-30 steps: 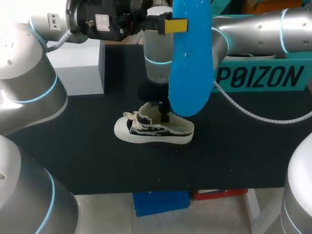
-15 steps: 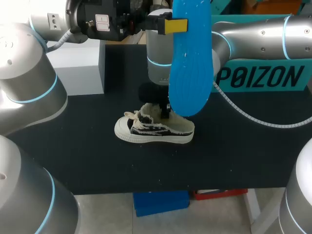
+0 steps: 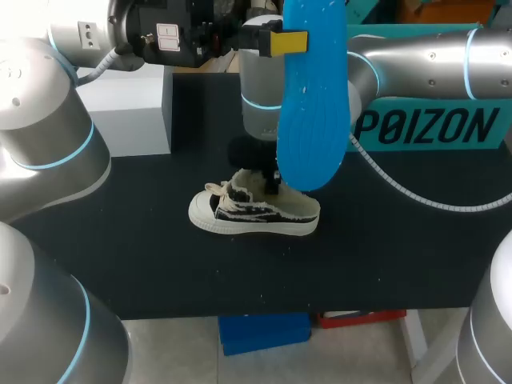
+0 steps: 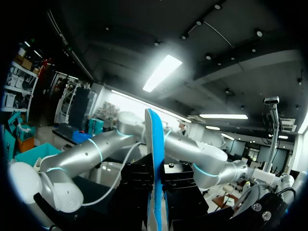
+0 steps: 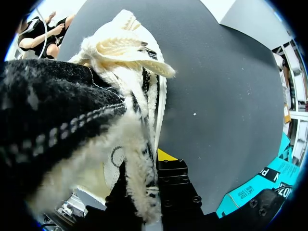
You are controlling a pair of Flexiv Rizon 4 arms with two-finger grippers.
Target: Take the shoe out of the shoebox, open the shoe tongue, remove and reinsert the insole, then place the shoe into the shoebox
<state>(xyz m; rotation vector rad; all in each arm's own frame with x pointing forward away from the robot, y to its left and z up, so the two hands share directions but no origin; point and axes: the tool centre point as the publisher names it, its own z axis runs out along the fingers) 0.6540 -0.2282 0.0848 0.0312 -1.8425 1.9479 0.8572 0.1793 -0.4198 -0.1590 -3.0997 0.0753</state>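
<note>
A cream and black shoe (image 3: 253, 213) lies on its sole in the middle of the black table (image 3: 144, 240), toe to the left. My right gripper (image 3: 271, 184) comes down onto its opening and is shut on a fuzzy flap by the laces (image 5: 129, 49). In the right wrist view the flap (image 5: 139, 178) is pinched between the fingers. High above the shoe my left gripper (image 3: 282, 42) is shut on a blue insole (image 3: 313, 96), which hangs upright. The left wrist view shows the insole (image 4: 155, 159) edge-on between that gripper's fingers. The teal shoebox (image 3: 432, 124) stands at the back right.
A white box (image 3: 128, 112) stands at the back left of the table. The right arm's cable (image 3: 416, 190) loops over the table to the right of the shoe. Bare black table lies in front of the shoe and to both sides.
My right gripper has shut on the shoe's flap and the arm has edged slightly down, the shoe staying in place. The left arm and insole have kept still.
</note>
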